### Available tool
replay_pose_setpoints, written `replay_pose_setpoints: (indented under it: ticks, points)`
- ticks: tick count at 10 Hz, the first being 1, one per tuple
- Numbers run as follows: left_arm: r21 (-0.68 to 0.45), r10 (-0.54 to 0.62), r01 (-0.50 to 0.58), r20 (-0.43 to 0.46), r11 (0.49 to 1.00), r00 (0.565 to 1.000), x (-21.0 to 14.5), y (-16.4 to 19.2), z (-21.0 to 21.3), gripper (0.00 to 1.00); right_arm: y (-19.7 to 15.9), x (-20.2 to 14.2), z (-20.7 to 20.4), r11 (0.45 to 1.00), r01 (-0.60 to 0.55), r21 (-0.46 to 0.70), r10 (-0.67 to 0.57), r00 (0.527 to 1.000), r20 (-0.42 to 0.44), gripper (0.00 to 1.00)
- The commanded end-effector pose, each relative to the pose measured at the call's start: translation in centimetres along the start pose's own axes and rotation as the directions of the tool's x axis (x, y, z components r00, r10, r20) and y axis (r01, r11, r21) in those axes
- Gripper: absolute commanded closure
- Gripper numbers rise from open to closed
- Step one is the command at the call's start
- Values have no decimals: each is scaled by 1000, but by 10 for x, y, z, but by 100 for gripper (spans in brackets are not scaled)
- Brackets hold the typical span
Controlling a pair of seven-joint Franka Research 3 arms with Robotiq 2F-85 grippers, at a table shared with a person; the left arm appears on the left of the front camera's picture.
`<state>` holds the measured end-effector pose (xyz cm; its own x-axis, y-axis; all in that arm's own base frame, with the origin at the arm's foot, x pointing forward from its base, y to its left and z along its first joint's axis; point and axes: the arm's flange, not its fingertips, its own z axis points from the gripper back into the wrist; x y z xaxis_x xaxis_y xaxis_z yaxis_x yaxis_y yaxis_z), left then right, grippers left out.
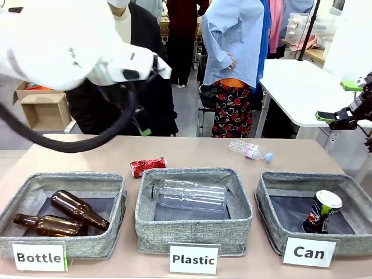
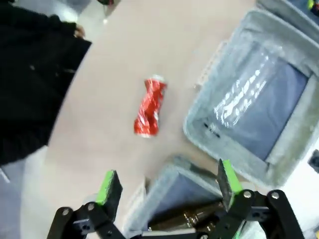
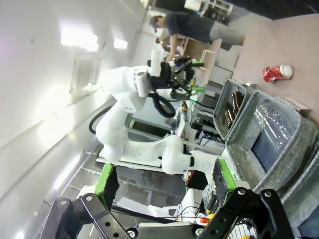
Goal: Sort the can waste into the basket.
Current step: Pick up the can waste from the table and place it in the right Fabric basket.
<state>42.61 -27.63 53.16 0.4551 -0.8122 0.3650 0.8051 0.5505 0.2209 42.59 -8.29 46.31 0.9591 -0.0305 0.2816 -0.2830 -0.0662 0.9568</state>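
Your left gripper hangs above the table with its jaws spread wide and nothing between them. Past its green pads you look down on a corner of the "Bottle" basket, with a brown glass bottle inside. The crushed red can lies on its side on the bare tabletop, just behind the "Plastic" basket and not touching it, well apart from the "Can" basket on your right. The dark blue-black can sits tilted inside that basket, near its front wall. Your right gripper is raised at the table's right edge, its jaws fully apart and empty. One clear plastic bottle lies in the middle basket, and a second plastic bottle lies on the table beyond it.
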Motion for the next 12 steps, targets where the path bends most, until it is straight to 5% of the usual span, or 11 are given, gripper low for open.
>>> replay_pose_setpoints:
  ticks: [1,3,6,7,8,11,12]
  points:
    - [59,-36,32,67,998,997,21,6,-33,0,2,1,2,1000,-22,7,22,1000,-8,0]
    - [-11,-118,121,165,993,979,28,19,-77,0,2,1,2,1000,-22,7,22,1000,-8,0]
    - [-61,-125,134,127,989,984,21,39,-129,0,2,1,2,1000,-22,7,22,1000,-8,0]
    - [-120,106,-103,19,987,994,22,44,-126,0,2,1,2,1000,-22,7,22,1000,-8,0]
    - [-39,-113,119,126,992,986,22,25,-138,0,2,1,2,1000,-22,7,22,1000,-8,0]
    - [-66,-62,68,95,995,994,20,32,-145,0,2,1,2,1000,-22,7,22,1000,-8,0]
    - [-152,-193,214,142,965,971,30,43,-149,0,2,1,2,1000,-22,7,22,1000,-8,0]
